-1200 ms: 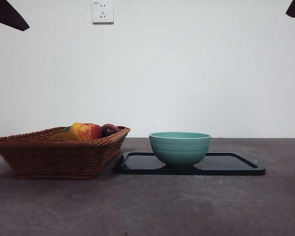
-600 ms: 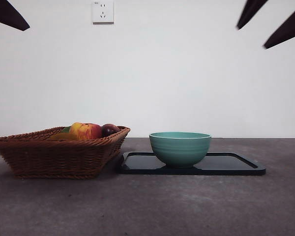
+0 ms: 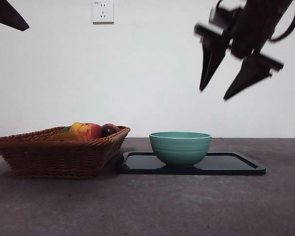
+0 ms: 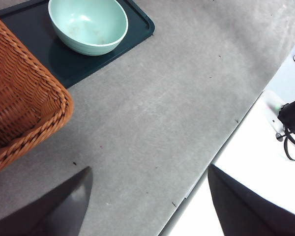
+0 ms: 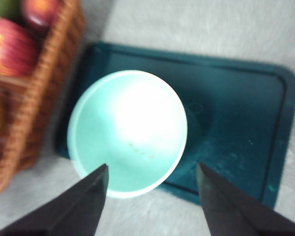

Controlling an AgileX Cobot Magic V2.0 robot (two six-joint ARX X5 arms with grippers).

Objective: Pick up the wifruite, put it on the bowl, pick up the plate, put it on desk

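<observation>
The mint-green bowl (image 3: 180, 147) (image 4: 88, 27) (image 5: 128, 132) stands empty on the black rectangular plate (image 3: 236, 164) (image 4: 137, 24) (image 5: 246, 123), which lies on the grey desk (image 3: 147, 206) (image 4: 152, 108). High above the bowl, and a little right of it in the front view, my right gripper (image 3: 213, 94) (image 5: 152, 166) hangs open and empty. I cannot make out the wifruite among the fruit in the basket. My left gripper (image 4: 149, 168) waits open above the desk's near edge, only a black tip (image 3: 7, 14) at the front view's top-left corner.
A brown wicker basket (image 3: 54, 157) (image 4: 19, 98) (image 5: 39, 98) sits just left of the plate and holds a red-and-yellow apple (image 3: 86, 131) (image 5: 10, 49), a dark plum (image 3: 109, 130) (image 5: 39, 10) and other fruit. A wall socket (image 3: 103, 11) is on the white wall behind.
The right arm has come down and leftward from the top-right corner, its open gripper now fully in view above the bowl. Bowl, plate, basket and the left arm have not moved.
</observation>
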